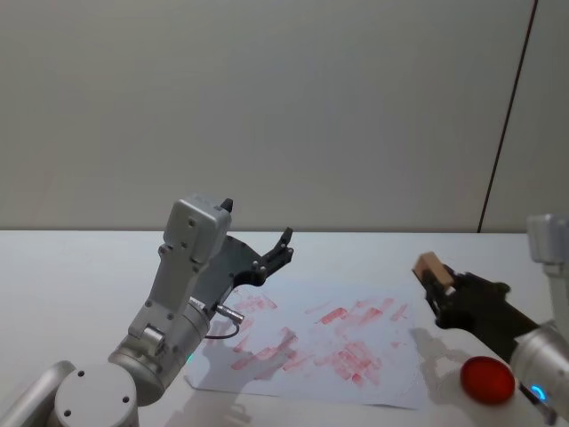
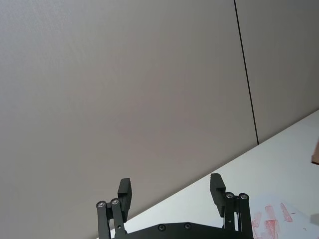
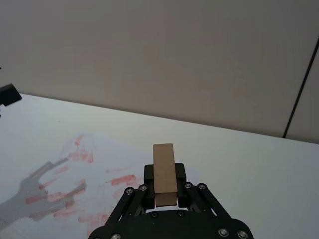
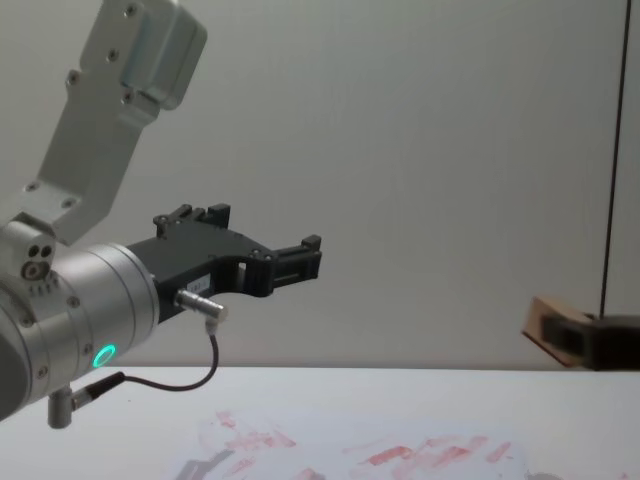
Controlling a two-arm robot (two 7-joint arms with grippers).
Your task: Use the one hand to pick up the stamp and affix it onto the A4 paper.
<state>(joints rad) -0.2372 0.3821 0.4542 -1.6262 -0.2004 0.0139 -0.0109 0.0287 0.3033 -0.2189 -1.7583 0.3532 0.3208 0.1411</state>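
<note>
**Stamp held above the paper's right edge**

I have the right gripper [image 1: 438, 286] clenched on the stamp [image 1: 432, 268]. My right wrist view shows the black fingers [image 3: 180, 173] pressed against both sides of the wood-coloured block [image 3: 164, 172], which sticks out past them with its long plain face towards that camera. From the head view the stamp sits up in the air, clear of the desk [image 1: 71, 258], over the right edge of the paper [image 1: 391, 356]. The chest view confirms the height: the block [image 4: 547, 322] hangs well above the sheet [image 4: 420, 455], at the right edge of that picture, tilted a little.

The paper lies flat near the middle of the desk, its surface covered with red smears and streaks. A shadow of a gripper falls on its left part in my right wrist view [image 3: 45, 189].

A round red thing [image 1: 486, 378] rests on the desk just off the paper's near right corner, beside my right arm; I cannot tell what it is.

My left gripper [image 1: 276, 253] is idle, raised over the paper's far left corner. Its fingers [image 2: 218, 191] are spread wide with nothing between them, pointing up towards the grey wall [image 2: 124, 89].
</note>
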